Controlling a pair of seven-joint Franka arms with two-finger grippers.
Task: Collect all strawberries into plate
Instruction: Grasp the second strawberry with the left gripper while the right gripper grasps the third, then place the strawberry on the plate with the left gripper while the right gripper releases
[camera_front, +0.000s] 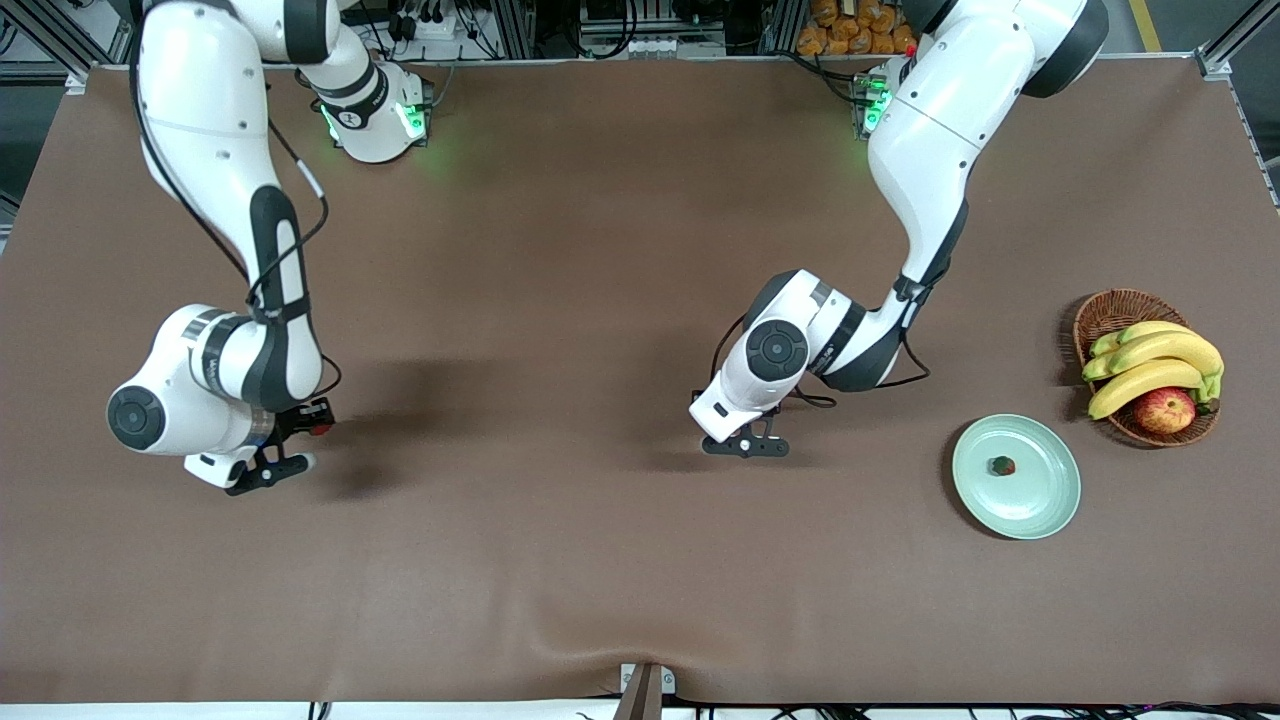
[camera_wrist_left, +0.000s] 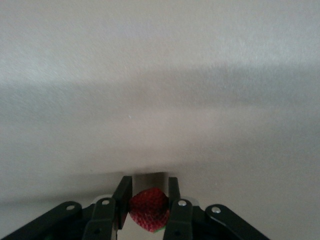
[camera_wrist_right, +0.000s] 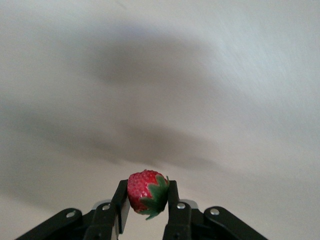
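three berries: one strawberry (camera_front: 1002, 466) already lay on the plate, two were in the pincers.
table (camera_front: 560, 560): brown cloth, both arms low over it.
plate (camera_front: 1040, 505): pale green, toward the left arm's end, beside the basket (camera_front: 1105, 312) of fruit.
left gripper (camera_wrist_left: 149, 206): clenched on a second berry (camera_wrist_left: 149, 209); it likely wanted a straight lift, then a low release over the plate.
right gripper (camera_wrist_right: 148, 202): grasping the third berry (camera_wrist_right: 146, 192); it probably faced the longer carry, so a steady squeeze.

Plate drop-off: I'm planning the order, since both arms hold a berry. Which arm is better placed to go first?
Left. Its end effector, shut on a strawberry, is closer to the plate than the right end effector.
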